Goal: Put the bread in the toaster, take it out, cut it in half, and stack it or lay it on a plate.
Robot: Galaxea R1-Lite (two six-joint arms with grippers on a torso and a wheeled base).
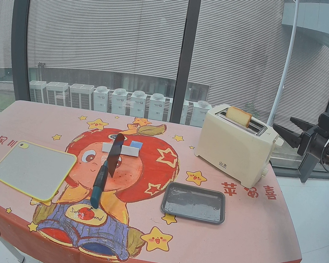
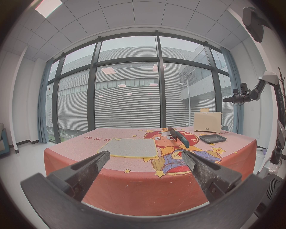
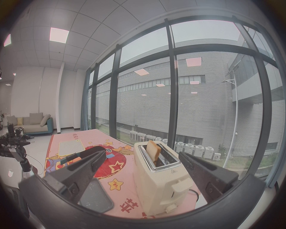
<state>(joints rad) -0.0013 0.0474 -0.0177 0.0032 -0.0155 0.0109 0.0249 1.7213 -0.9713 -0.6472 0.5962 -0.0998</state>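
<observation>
Pink table (image 1: 238,235) carries a toaster (image 1: 232,150) with bread (image 1: 238,116) upright in it; my left end effector (image 2: 145,155) and right end effector (image 1: 283,122) gape empty.

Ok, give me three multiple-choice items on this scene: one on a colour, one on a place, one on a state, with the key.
1. The rim of the cutting board is:
A. yellow
B. blue
C. black

2. The bread is:
A. lying on the cutting board
B. standing in a slot of the toaster
C. lying beside the toaster

3. The right gripper is:
A. shut on the bread
B. open and empty
C. shut on the cutting board

Key:
1 A: in the head view a yellow edge runs round the pale board.
2 B: the slice sticks up out of the toaster's top.
3 B: its fingers are spread with nothing between them, in the air to the side of the toaster.
</observation>
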